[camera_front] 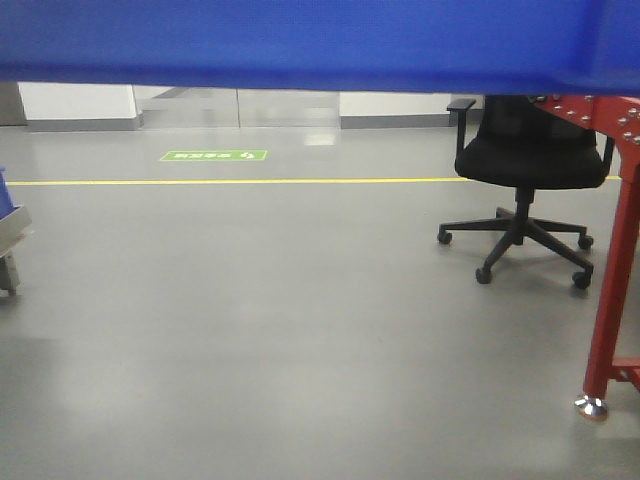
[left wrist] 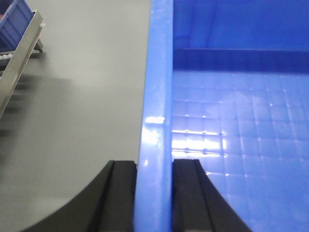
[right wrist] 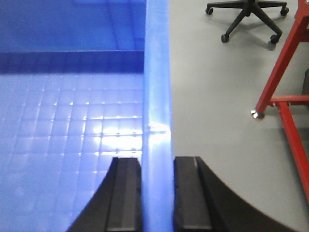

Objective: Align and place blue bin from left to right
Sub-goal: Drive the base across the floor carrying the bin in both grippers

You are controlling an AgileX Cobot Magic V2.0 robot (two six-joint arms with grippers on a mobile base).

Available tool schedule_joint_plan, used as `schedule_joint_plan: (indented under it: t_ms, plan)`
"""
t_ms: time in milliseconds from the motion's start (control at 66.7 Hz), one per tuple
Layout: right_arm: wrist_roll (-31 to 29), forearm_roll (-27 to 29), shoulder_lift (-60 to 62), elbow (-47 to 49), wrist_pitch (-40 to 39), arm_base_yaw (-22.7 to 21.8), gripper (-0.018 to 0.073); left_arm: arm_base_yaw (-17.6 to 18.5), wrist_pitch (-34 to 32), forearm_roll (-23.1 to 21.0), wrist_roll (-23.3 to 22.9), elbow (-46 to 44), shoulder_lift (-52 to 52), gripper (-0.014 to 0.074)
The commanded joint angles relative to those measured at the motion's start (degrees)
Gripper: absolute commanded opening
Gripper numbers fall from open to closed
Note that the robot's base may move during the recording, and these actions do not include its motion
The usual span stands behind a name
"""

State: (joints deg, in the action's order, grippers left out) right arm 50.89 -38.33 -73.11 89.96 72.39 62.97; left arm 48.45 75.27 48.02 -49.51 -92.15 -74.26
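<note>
1. A smooth grey floor [camera_front: 250, 330] is seen, crossed by a yellow line [camera_front: 200, 182] with a green floor sign [camera_front: 213, 155] beyond it. A black office chair [camera_front: 530, 165] and a red frame [camera_front: 612, 290] are placed to the right, and a metal rack [left wrist: 19, 53] to the left.
2. The blue bin [camera_front: 300, 40] is spread across the top of the front view, almost edge to edge, with open floor visible beneath it. It is judged to be held clear of the floor, though its underside is hidden and this cannot be confirmed.
3. The left gripper [left wrist: 154, 193] is closed over the bin's left side wall. One black finger [left wrist: 123, 193] is pressed against the outer face and its partner against the inner face, with the thick rim caught between them.
4. The right gripper [right wrist: 157, 191] is clamped in the same way on the opposite wall, a finger [right wrist: 124, 193] being set inside the bin and the other outside.
5. The bin's gridded bottom is shown bare and glossy. The crate is therefore judged light for its bulk and stiff, but slick under the pads. Some flex in the long walls is to be expected.
6. The best hold is judged to be the rim of each side wall, where it is gripped now. The two arms should be moved together and level, so that the bin is neither twisted nor allowed to slide.
</note>
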Motion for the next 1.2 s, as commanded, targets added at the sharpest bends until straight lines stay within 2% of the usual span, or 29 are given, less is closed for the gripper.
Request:
schedule_joint_plan:
  t_ms: [0,1185]
  plan:
    - [-0.1,0.9,0.1,0.6,-18.0,1.0,-0.0166,0.9,-5.3,2.6,-1.0,-0.7,-0.2,-0.0111]
    - [-0.1,0.9,0.1,0.6,-18.0,1.0,-0.0166,0.9,-5.3,2.6,-1.0,-0.7,-0.2,-0.0111]
